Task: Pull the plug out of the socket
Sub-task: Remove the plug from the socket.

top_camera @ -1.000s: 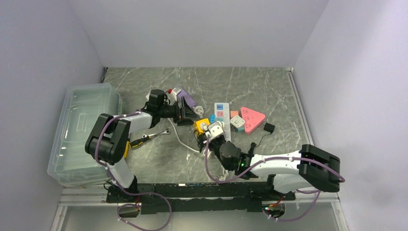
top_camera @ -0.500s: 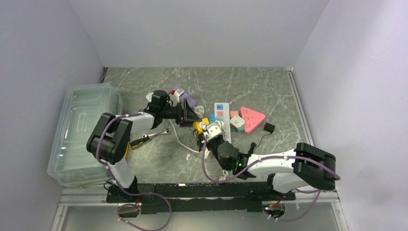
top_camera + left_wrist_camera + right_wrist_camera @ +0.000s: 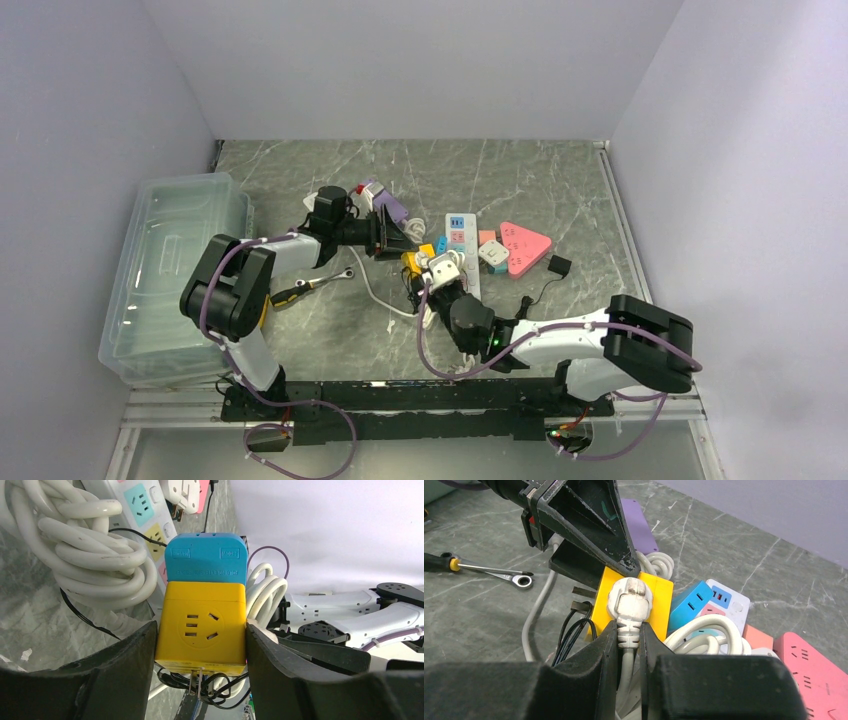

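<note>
White hard plug (image 3: 630, 597) likely sits tight in yellow cube socket (image 3: 202, 625); right gripper (image 3: 628, 635) pinches its ribbed neck, left gripper (image 3: 200, 632) clamps the socket.

My counter (image 3: 560, 190) is grey stone veined with white. At its left edge stands a clear plastic bin (image 3: 175, 262). Near the bin lie a screwdriver with a black and yellow handle and a metal wrench. A white cord (image 3: 372, 290) curves across the bare stone just beside the wrench. Farther back a purple power strip (image 3: 388, 207) lies tilted. Toward the middle a white power strip (image 3: 459, 232) lies flat, and right of it are a small salmon block (image 3: 487, 238), a white adapter (image 3: 494, 256) and a pink triangular socket block (image 3: 524, 246), close together. A black adapter (image 3: 559, 265) sits just beyond the pink block. The yellow socket cube (image 3: 416, 260), with the white plug (image 3: 630, 597) in it, is among the cords; whether it touches the counter I cannot tell.
</note>
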Robot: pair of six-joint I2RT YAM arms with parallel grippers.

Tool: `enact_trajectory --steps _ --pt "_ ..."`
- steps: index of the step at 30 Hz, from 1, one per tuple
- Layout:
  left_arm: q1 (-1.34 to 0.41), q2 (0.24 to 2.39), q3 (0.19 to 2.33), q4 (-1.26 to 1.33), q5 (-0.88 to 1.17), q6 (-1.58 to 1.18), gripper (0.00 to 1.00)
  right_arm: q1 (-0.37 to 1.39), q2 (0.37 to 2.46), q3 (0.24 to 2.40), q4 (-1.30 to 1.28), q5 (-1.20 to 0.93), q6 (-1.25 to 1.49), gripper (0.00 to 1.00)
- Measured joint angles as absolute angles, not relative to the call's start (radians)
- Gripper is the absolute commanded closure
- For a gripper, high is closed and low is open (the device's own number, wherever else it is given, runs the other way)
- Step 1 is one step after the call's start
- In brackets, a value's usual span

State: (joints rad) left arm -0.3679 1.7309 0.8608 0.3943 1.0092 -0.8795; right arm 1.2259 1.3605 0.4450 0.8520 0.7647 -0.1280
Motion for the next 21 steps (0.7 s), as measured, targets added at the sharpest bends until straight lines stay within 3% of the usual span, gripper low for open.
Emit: enact_trajectory --steps 9,14,21 --pt "-0.368 1.731 0.867 0.366 0.997 -0.849 0.83 1.216 1.368 0.449 0.845 0.763 -0.087 1.00" --pt "-0.368 1.718 0.876 0.295 0.936 -0.793 0.96 1.148 1.354 0.444 0.786 0.658 0.038 1.00" --pt "-0.385 1.679 0.895 0.208 0.839 -0.715 1.00 1.028 1.295 0.406 0.738 0.445 0.218 1.00"
